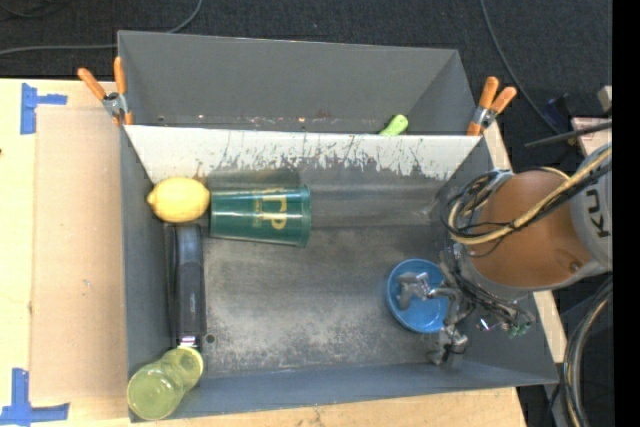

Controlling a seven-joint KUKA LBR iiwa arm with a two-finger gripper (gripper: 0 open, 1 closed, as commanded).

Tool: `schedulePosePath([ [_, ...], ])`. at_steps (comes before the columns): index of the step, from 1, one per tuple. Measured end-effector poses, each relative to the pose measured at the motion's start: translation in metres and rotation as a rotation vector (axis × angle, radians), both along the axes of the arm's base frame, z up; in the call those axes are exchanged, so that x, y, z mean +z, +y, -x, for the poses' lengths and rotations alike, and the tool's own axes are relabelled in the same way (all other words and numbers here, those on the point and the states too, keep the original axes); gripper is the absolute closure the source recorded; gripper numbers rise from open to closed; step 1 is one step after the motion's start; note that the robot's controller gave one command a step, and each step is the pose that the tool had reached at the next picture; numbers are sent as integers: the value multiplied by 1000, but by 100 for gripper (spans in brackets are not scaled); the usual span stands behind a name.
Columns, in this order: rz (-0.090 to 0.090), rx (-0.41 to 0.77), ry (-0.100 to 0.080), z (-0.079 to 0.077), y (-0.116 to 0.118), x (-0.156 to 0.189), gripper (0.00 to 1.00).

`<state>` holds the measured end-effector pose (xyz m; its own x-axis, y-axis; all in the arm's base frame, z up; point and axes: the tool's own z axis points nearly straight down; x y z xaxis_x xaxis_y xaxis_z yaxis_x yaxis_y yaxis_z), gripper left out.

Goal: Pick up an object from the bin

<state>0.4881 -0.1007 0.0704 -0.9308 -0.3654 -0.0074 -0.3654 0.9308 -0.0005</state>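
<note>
The floor of the bin (310, 305) lies bare in the middle, from the front wall back to the green cup (260, 217) on its side, the widest open room for a descent. The left wall is lined by a yellow lemon (180, 200) touching the cup's end, a dark long handle (188, 285) in front of it and a yellow-green translucent round thing (163, 385) in the front-left corner. At the right, the gripper (432, 320) and the orange-brown wrist cover (525, 230) with cables crowd over a blue round dish (408, 310), close to the right and front walls, so room there is tight.
</note>
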Motion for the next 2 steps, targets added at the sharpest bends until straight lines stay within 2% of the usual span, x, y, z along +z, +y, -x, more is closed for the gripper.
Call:
schedulePosePath([
  [1,-2,282,-4,7,-22,-1,100],
  [2,-2,281,-4,7,-22,-1,100],
])
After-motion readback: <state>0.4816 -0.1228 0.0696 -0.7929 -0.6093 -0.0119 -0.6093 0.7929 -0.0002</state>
